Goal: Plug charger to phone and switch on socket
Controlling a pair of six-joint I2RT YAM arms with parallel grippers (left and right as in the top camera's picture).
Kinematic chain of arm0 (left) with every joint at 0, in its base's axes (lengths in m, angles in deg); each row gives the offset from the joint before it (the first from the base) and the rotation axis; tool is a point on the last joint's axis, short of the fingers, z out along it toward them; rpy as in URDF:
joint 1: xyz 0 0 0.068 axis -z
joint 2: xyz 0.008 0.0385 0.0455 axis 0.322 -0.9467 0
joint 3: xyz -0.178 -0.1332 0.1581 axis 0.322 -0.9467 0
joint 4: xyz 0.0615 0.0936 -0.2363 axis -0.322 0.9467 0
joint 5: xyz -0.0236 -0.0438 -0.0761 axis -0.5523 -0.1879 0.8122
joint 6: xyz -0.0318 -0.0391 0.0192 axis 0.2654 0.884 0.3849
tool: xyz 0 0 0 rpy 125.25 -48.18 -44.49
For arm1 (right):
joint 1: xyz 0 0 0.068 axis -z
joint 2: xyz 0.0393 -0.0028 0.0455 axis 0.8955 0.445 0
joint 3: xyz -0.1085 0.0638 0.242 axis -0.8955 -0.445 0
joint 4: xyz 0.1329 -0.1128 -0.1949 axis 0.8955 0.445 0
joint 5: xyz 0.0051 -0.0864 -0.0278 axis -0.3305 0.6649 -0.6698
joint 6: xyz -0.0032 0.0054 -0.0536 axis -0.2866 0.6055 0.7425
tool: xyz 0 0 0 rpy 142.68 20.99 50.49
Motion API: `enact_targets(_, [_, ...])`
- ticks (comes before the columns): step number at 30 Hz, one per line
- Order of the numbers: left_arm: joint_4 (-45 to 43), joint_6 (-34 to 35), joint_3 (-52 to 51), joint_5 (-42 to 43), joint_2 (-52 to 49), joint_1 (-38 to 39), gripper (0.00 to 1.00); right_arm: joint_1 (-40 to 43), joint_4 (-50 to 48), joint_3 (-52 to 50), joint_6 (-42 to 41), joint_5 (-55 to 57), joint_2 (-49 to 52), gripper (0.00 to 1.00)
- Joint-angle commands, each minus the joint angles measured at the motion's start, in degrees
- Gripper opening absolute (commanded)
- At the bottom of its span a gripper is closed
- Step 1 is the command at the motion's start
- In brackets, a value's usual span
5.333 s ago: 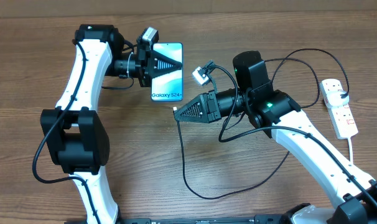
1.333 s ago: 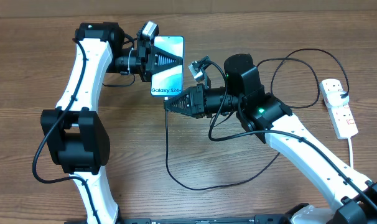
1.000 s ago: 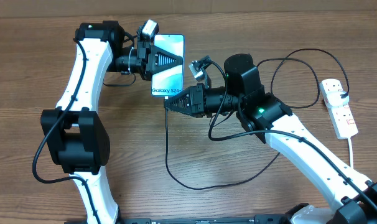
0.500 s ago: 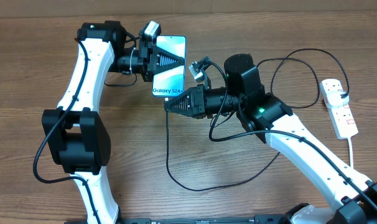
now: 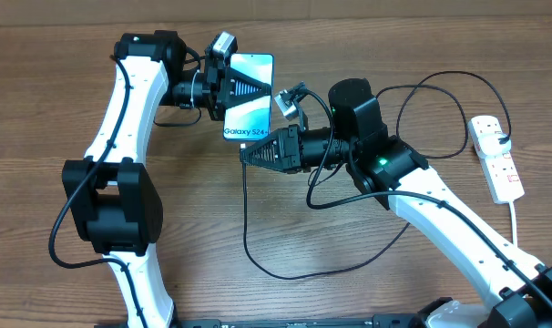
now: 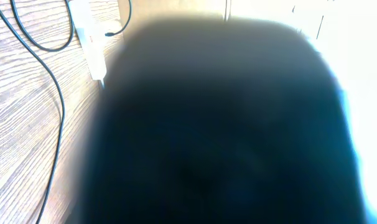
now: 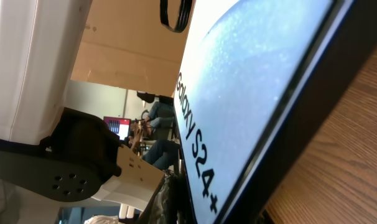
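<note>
My left gripper (image 5: 242,91) is shut on the phone (image 5: 256,114) and holds it above the table, blue screen up, the "Galaxy S24+" edge toward my right gripper (image 5: 245,155). The right gripper is shut on the plug end of the charger (image 5: 246,219), whose tip sits right at the phone's lettered edge. I cannot tell whether they touch. The black cable hangs down and loops over the table. The phone fills part of the right wrist view (image 7: 251,93) and blocks the left wrist view as a dark blur (image 6: 226,124). The socket (image 5: 496,157) lies at the far right.
The socket's thick white cord (image 5: 516,214) runs toward the front right edge. Black cable loops (image 5: 435,118) lie between the right arm and the socket. In the left wrist view the cable (image 6: 55,99) and the socket (image 6: 89,37) show at the upper left.
Over five seconds my right gripper moved left and up with the plug to the phone's lettered edge. In the last second the left gripper shifted the phone slightly right; the right gripper stayed still.
</note>
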Motion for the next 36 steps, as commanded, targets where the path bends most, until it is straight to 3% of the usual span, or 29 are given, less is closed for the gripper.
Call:
enact_targets(1, [0.35,-1.44,0.61,0.5,1.97,2.36,0.04,1.25,-1.84,1.16,3.85,4.07,-0.09,0.04])
enact_targets(4, [-0.28,-2.4,0.61,0.52,1.97,2.36,0.04,1.25,-1.4,1.16,12.0,1.29,-0.09,0.04])
enact_targets(7, [-0.5,-3.34,0.61,0.72,1.97,2.36,0.04,1.27,0.28,1.11,14.84,2.84,-0.09,0.04])
enact_targets(23, [-0.7,-1.38,0.61,1.05,1.97,2.32,0.04,1.27,1.92,0.94,11.17,9.42,-0.09,0.04])
enact_targets(29, [-2.43,-1.36,0.61,1.05,1.97,2.29,0.04,1.25,-1.14,0.94,10.88,4.7,-0.09,0.04])
enact_targets(36, [-2.38,-1.81,0.61,1.05,1.97,2.32,0.04,1.27,-1.66,0.94,5.79,7.1,-0.09,0.04])
